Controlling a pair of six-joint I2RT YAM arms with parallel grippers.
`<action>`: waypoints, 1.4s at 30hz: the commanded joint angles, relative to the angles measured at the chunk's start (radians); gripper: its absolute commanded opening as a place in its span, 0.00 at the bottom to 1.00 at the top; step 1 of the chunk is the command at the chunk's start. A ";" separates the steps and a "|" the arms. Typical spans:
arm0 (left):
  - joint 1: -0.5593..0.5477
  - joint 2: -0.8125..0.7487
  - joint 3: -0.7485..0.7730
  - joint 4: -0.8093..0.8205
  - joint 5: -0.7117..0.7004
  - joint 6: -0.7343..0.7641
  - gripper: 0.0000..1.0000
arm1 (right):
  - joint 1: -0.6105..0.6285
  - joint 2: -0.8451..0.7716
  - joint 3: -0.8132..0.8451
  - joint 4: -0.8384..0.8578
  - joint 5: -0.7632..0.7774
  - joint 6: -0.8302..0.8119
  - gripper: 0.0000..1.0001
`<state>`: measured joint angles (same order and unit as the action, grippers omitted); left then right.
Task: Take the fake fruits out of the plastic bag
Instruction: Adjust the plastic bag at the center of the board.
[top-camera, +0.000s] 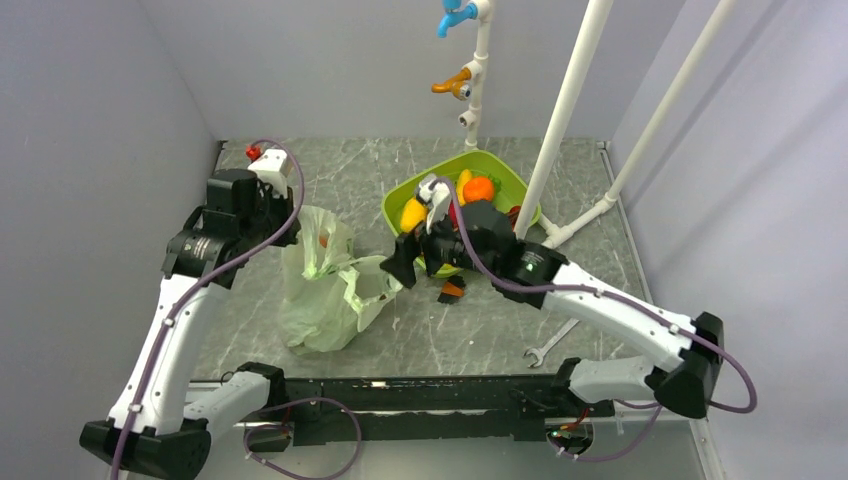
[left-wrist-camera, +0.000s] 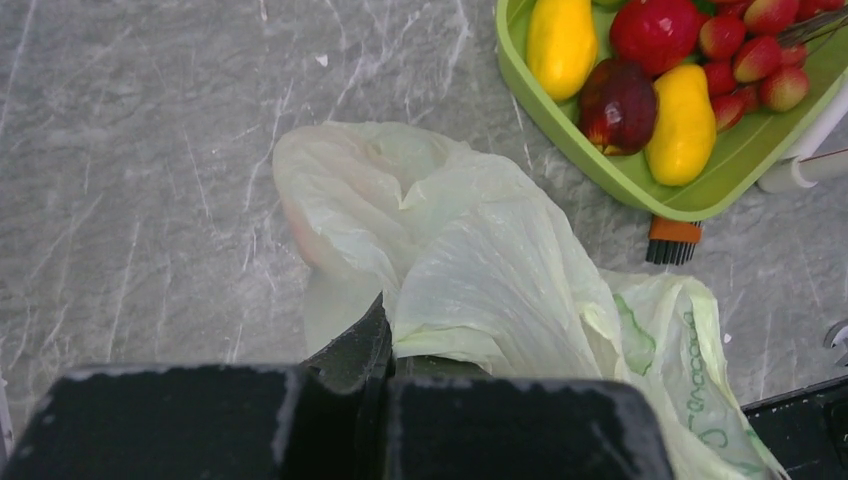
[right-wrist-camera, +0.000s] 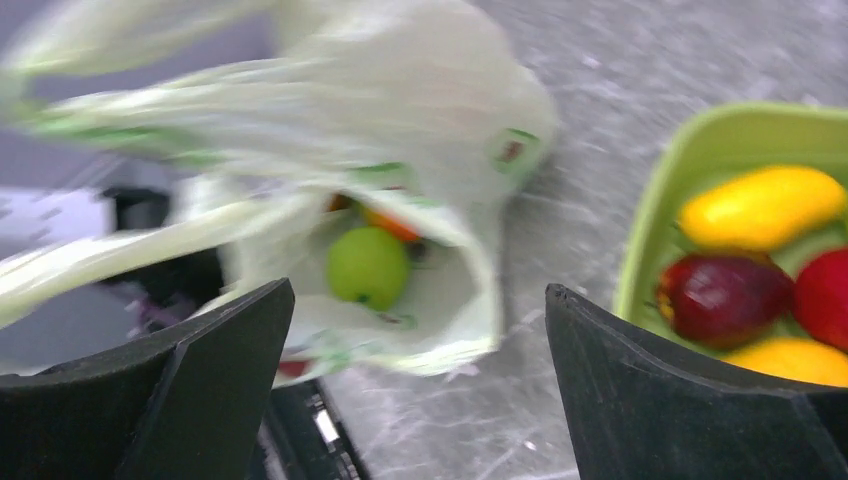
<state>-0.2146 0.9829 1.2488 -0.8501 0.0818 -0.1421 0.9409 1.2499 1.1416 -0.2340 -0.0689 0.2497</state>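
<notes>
**Jaws: left clenched on bag film, right spread and empty**

We find the left gripper (left-wrist-camera: 378, 335) pinching the upper film of the plastic bag (left-wrist-camera: 480, 270), which slumps on the table (left-wrist-camera: 150, 200) near the green tray (left-wrist-camera: 560, 140). The right gripper (right-wrist-camera: 418, 290) stands wide, holding nothing, facing the bag's mouth. The fake fruits (right-wrist-camera: 390, 224) lie inside, a round green fruit (right-wrist-camera: 368, 266) foremost. We judge it light, hard and slippery. Grip across its widest girth, clear of the limp film.
</notes>
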 joint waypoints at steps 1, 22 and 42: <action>0.003 0.033 0.044 -0.039 0.013 0.006 0.00 | 0.158 -0.092 -0.053 0.175 -0.151 -0.086 0.99; 0.003 -0.078 0.085 -0.288 -0.007 -0.220 0.95 | 0.346 -0.033 -0.173 0.457 -0.356 -0.234 0.00; -0.102 -0.178 -0.160 -0.136 0.155 -0.469 0.97 | 0.346 0.096 -0.082 0.389 -0.567 -0.341 0.00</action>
<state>-0.2481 0.7734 1.1217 -1.0847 0.2844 -0.5442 1.2846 1.3464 1.0054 0.1345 -0.6121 -0.0772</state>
